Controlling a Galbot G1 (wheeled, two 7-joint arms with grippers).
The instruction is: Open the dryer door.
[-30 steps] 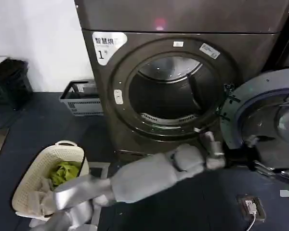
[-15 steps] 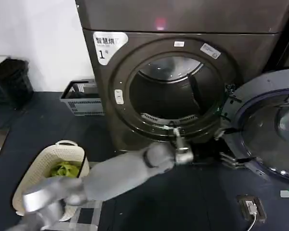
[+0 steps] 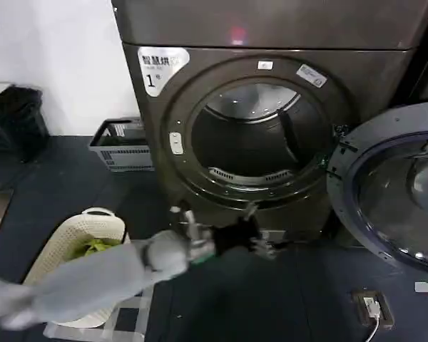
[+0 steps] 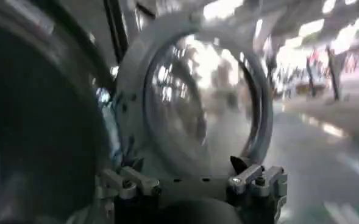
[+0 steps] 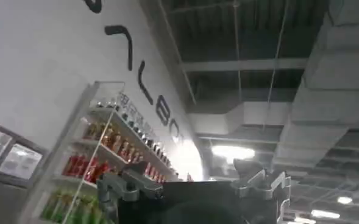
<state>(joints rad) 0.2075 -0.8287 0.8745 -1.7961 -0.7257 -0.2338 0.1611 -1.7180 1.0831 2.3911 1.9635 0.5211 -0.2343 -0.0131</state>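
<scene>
With dryer door (image 3: 392, 189) swung wide to right of drum opening (image 3: 253, 139), opening step looks done. Left gripper (image 3: 260, 239) low below opening, clear of door, fingers apart, empty. Next: probably reach to laundry basket for green cloth

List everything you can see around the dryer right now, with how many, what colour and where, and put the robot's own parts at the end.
dryer: one, dark grey, white "1" label, centre, drum open
dryer door: one, chrome rim with tinted glass, swung wide open at the machine's right
laundry basket: one, cream, on the floor at lower left, green cloth inside
crate: one, grey, on the floor left of the dryer
black bag: one, far left by the wall
floor socket: one, with a white cable, lower right
drinks shelf: one, white, with red and green bottles, in the right wrist view
left tool: one, black, fingers open, low before the dryer's front
right tool: one, open, pointing toward the ceiling
</scene>
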